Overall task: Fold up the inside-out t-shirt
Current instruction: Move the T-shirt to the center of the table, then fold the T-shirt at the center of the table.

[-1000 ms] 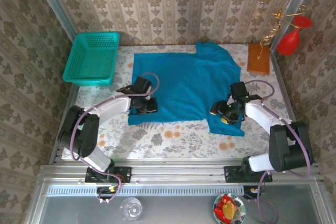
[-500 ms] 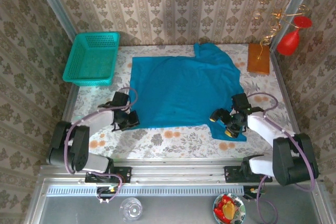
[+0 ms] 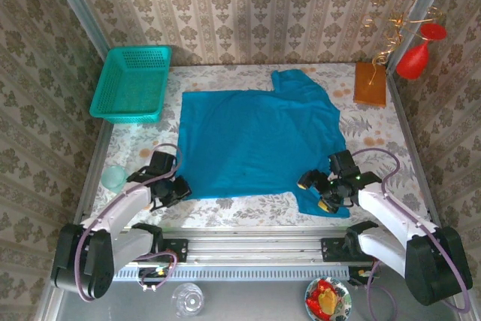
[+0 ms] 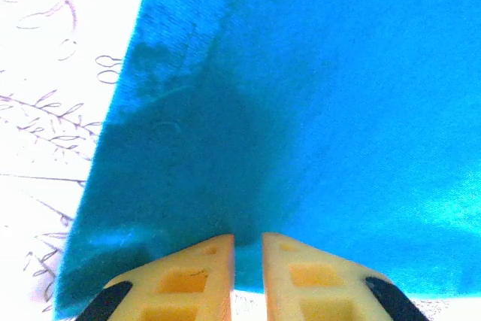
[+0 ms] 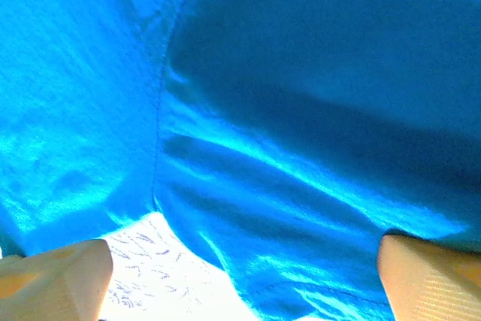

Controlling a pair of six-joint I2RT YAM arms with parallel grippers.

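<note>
The t-shirt (image 3: 255,137) lies spread flat and nearly square on the flowered table (image 3: 248,208), with the green basket (image 3: 126,113) standing just off its far left corner, apart from the cloth, and a brown block (image 3: 370,84) past its far right side. One sleeve sticks out at the shirt's far right corner; at the near right corner a flap of cloth reaches toward the table's near edge. The left gripper (image 3: 179,189) sits at the shirt's near left corner. In the left wrist view its yellow fingers (image 4: 199,268) are drawn almost together, with only a thin slit between them, and their tips lie over the shirt's (image 4: 316,95) near edge. I cannot tell whether any cloth is pinched in that slit. The right gripper (image 3: 319,189) is over the near right flap, fingers spread wide and holding nothing. In the right wrist view its fingers (image 5: 60,276) stand far apart at either side, with rumpled shirt (image 5: 301,73) and a seam line between them and a patch of bare table showing just off the shirt's edge.
</note>
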